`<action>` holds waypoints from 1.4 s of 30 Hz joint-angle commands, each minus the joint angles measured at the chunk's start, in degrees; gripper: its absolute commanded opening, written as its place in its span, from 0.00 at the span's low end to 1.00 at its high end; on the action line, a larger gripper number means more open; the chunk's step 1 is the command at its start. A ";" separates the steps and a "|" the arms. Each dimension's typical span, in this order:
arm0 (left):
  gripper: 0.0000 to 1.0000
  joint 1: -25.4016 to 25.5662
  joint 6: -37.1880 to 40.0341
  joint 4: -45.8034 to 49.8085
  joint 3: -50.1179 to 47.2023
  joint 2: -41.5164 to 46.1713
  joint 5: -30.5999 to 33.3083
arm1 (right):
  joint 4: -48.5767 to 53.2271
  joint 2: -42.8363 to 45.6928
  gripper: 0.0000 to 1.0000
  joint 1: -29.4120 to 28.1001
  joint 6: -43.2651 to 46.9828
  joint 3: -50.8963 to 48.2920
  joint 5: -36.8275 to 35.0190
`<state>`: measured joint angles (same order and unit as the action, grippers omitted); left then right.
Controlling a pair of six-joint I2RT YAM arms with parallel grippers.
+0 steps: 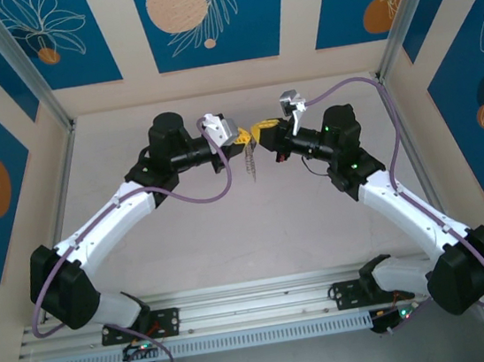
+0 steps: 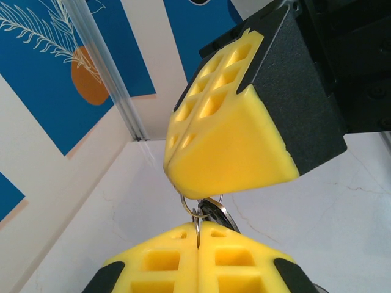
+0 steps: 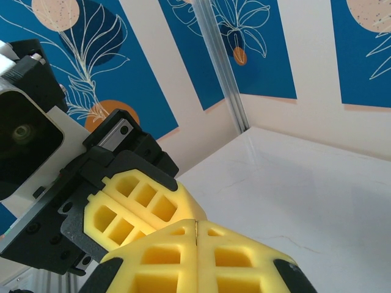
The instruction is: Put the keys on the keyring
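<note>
Starting at the left of the top view, the left gripper [image 1: 251,135] is raised above the white table [image 1: 230,227], about mid-table and towards the back. Its yellow fingers are pressed flat together. In its own wrist view the left gripper [image 2: 197,241] is clamped on the keyring [image 2: 186,205]: the thin silvery wire runs down into the seam between the two pads. A bunch of silvery pieces [image 2: 215,212] hangs off the ring just behind; I cannot tell whether a key is among them. From above, the keyring [image 1: 251,158] dangles below the point where the two grippers meet, clear of the table.

Just to the right, the right gripper [image 1: 266,129] faces the left one tip to tip. Its fingers are also closed, and its tip [image 2: 195,183] sits against the top of the ring. I cannot tell whether it pinches the wire.
</note>
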<state>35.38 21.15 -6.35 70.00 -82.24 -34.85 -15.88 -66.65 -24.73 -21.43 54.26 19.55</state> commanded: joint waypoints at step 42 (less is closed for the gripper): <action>0.00 0.74 -1.85 -5.99 -0.91 1.82 -1.67 | 6.06 -0.84 0.00 4.37 -5.24 -5.59 -8.40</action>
<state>35.55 19.84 -9.34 69.49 -82.04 -35.53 -9.76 -68.79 -21.23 -24.49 50.72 12.29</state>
